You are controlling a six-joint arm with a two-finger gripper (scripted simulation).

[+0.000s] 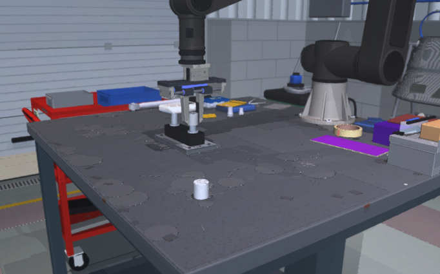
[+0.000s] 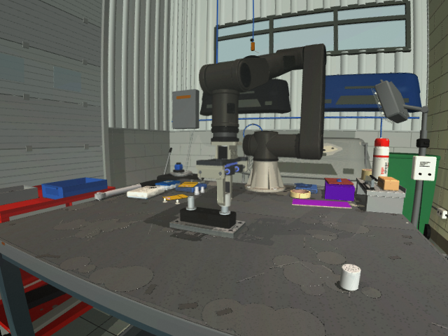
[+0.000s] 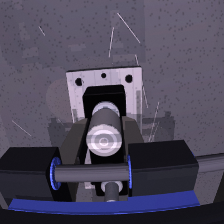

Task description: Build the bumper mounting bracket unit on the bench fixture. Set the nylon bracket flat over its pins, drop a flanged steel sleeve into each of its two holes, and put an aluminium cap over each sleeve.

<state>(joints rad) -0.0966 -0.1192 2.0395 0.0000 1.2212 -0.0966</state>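
The black nylon bracket (image 1: 184,135) (image 2: 207,217) (image 3: 103,96) lies flat on the grey fixture plate (image 1: 186,143) (image 2: 207,228) in the middle of the bench. A flanged steel sleeve (image 1: 174,119) (image 2: 191,203) stands upright in its far hole. My gripper (image 1: 193,120) (image 2: 224,202) (image 3: 103,139) reaches straight down over the near hole, closed around an aluminium cap that sits over a second steel sleeve (image 1: 193,122) (image 2: 224,207) (image 3: 104,131) in that hole. One pale aluminium cap (image 1: 201,189) (image 2: 350,277) stands alone on the bench near the front edge.
The robot's base (image 1: 326,103) (image 2: 265,173) stands at the back of the bench. Small parts and trays (image 1: 230,107) (image 2: 184,188) lie behind the fixture. A purple strip (image 1: 349,145), tape roll (image 1: 347,130) and boxes (image 1: 426,141) crowd the right side. A red cart (image 1: 68,114) stands beside the bench.
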